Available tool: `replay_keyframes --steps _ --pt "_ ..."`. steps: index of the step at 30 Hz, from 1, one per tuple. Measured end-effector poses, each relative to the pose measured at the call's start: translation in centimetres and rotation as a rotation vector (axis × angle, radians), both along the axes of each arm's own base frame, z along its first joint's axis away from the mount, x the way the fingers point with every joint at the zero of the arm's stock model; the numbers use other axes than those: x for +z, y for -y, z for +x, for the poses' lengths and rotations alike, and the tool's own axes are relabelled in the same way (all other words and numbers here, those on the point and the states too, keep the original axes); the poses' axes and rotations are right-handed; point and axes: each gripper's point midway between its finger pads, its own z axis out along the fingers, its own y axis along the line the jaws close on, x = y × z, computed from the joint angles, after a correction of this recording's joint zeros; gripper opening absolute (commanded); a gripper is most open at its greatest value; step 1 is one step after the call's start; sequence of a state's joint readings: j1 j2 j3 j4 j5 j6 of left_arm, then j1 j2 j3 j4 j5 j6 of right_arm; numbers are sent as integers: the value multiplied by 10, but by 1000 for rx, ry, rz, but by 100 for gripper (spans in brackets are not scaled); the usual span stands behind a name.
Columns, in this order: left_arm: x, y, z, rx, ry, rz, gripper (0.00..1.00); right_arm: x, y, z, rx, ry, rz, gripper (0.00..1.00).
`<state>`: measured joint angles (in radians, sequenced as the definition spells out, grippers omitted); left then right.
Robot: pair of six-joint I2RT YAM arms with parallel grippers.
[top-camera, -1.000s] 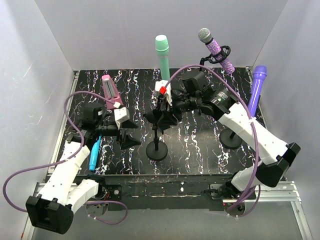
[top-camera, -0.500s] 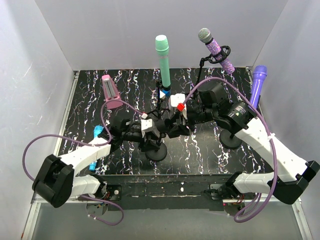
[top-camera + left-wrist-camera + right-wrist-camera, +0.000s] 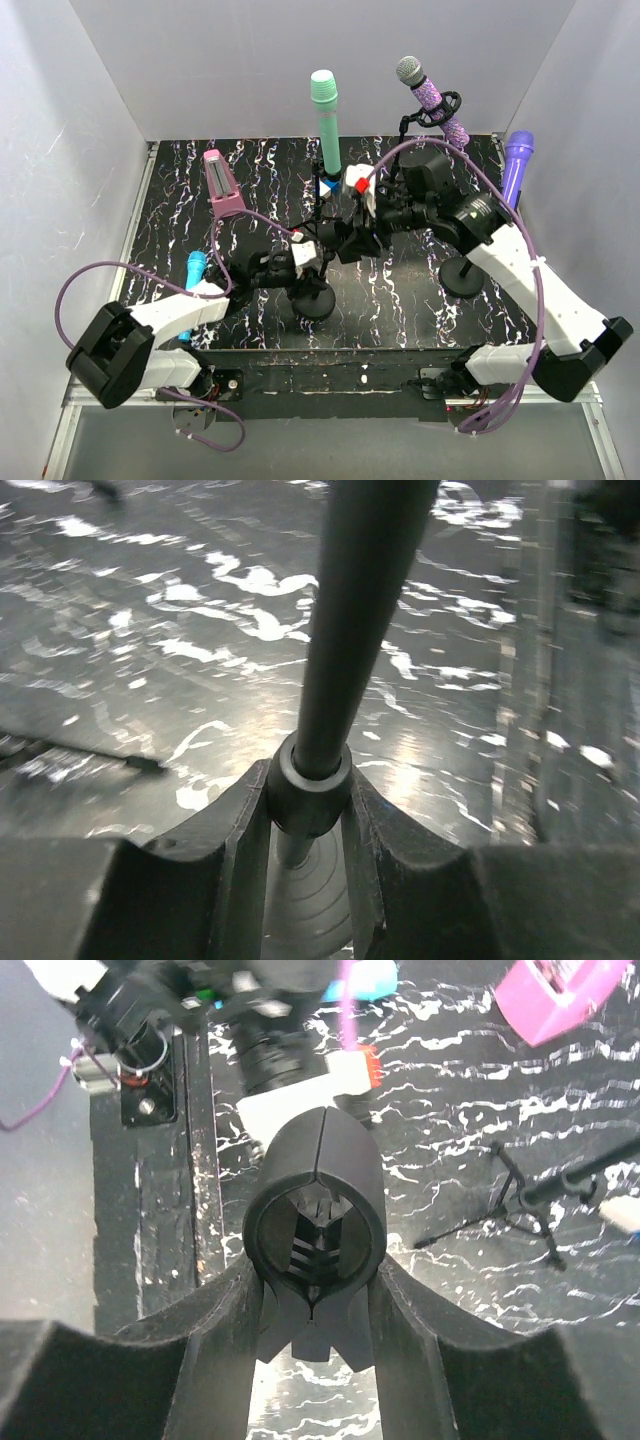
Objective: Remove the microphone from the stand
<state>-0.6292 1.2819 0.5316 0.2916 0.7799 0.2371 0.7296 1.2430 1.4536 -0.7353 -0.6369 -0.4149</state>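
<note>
A black stand with a round base rises mid-table. My left gripper is low on it; the left wrist view shows the gripper shut on the collar of the stand's pole. My right gripper is at the stand's top. In the right wrist view that gripper is shut on the stand's black clip, and the clip's ring is empty. A blue microphone lies on the table at the left, partly under my left arm.
A green microphone stands on a tripod stand behind. At the back right a glittery purple microphone sits in a clip. A plain purple one is at the right, above a round base. A pink one is at the back left.
My left arm swung right from beside the blue microphone to the centre stand, and its gripper went from open to shut on the pole. The right gripper shifted slightly with the clip.
</note>
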Motion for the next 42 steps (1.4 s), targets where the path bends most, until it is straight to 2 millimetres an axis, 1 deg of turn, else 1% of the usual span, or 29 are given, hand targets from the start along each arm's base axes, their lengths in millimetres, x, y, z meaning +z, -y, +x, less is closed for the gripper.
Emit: replay_keyframes --steps 2,4,6,7,8,9,10,11,13,14,15,17,18,20,21,22,23,25,26,29,32,34,36,39,40,41,42 --pt "1 0 10 134 31 41 0 0 0 12 -65 -83 -5 8" --pt "3 -5 23 276 56 77 0 -2 1 22 -128 -180 -17 5" --pt "2 -11 31 375 51 95 0 -4 2 31 -173 -255 -26 4" --pt "2 -13 32 399 44 96 6 -4 1 34 -184 -277 -25 4" --pt "2 -14 33 420 37 97 24 -5 1 36 -188 -289 -23 4" --pt "2 -15 34 430 29 98 38 -5 1 37 -188 -296 -21 4" --pt "2 -15 34 434 23 97 49 -5 1 37 -184 -300 -21 4" --pt "2 -15 33 432 13 93 53 -6 2 36 -176 -297 -20 4" --pt "5 -17 33 411 -10 75 56 -9 4 30 -149 -281 -18 4" --pt "7 -19 32 387 -28 55 55 -10 6 27 -129 -261 -13 4" --pt "10 -19 32 367 -42 37 51 -10 7 24 -114 -243 -9 4" --pt "15 -18 28 298 -75 2 36 -10 12 18 -83 -191 -8 4" --pt "16 -16 24 253 -94 -12 31 -11 14 16 -68 -173 -9 4" --pt "17 -8 19 159 -122 -28 25 -12 15 14 -46 -149 -10 4" --pt "18 -6 20 116 -122 -32 20 -12 15 15 -37 -134 -10 4" --pt "18 -4 20 74 -122 -37 12 -12 16 17 -38 -118 -10 4" --pt "18 -3 22 46 -128 -40 0 -12 16 19 -37 -112 -11 4" --pt "19 -2 24 -6 -122 -49 0 -13 17 20 -39 -107 -12 4" --pt "18 -2 24 -18 -115 -49 0 -13 17 21 -42 -106 -15 2" --pt "19 -4 29 26 -96 -43 0 -14 19 25 -84 -125 -29 1" --pt "23 -6 40 249 -18 8 0 -12 19 35 -169 -179 -48 1" --pt "26 -12 44 396 32 50 0 -12 17 38 -212 -238 -56 1" --pt "24 -17 47 474 25 72 0 -13 15 42 -240 -297 -68 1" --pt "23 -24 52 570 -12 79 0 -13 7 52 -255 -362 -76 1" --pt "23 -26 53 586 -35 84 17 -13 4 55 -247 -376 -75 1" --pt "23 -27 53 583 -57 88 38 -12 2 57 -240 -380 -72 1" --pt "23 -28 54 572 -79 90 51 -12 1 57 -231 -380 -69 1"
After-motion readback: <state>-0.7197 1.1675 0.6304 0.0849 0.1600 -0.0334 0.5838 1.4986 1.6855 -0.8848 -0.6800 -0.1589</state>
